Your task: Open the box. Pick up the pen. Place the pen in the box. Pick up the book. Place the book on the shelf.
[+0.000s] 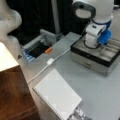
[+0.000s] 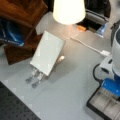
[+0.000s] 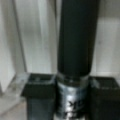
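Grey table [image 1: 100,95], box [image 1: 100,53] already open at a front view's right. Gripper [image 3: 71,100] sits down inside it, pinching the pen [image 3: 75,37], black barrel with silvery band, between its 2 fingers [image 3: 38,95]. Looks like step 3; letting go needs the pen settled in a compartment.

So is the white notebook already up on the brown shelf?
No, the book is propped up on the grey table beside the shelf.

The box [image 1: 100,56] stands open, the black pen [image 3: 75,37] roughly level over its beige compartments, the white book [image 1: 57,96] propped on a stand beside the brown shelf [image 1: 15,97].
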Controlling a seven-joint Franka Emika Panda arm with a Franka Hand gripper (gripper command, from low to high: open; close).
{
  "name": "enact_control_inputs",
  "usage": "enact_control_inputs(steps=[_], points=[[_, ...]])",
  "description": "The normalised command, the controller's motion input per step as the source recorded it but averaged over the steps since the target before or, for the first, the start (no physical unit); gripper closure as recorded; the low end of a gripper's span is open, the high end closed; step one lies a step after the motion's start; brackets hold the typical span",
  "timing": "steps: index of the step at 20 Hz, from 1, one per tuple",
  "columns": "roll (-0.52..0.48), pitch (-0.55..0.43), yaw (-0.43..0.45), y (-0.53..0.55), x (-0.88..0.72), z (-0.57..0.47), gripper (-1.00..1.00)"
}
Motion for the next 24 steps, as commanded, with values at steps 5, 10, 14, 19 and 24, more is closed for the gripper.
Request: enact_control_inputs(steps=[5,10,14,19,24], points=[[-0.257,-0.018,0.119,0.03,0.05,-0.1,1.0],[-0.235,-0.045,0.112,-0.03,0.08,-0.12,-1.0],[-0.18,-0.05,0.065,0.01,0.1,-0.08,-1.0],[-0.162,-0.051,0.044,0.05,0.11,-0.05,-1.0],[-0.158,-0.049,0.039,0.06,0.1,-0.02,-1.0]])
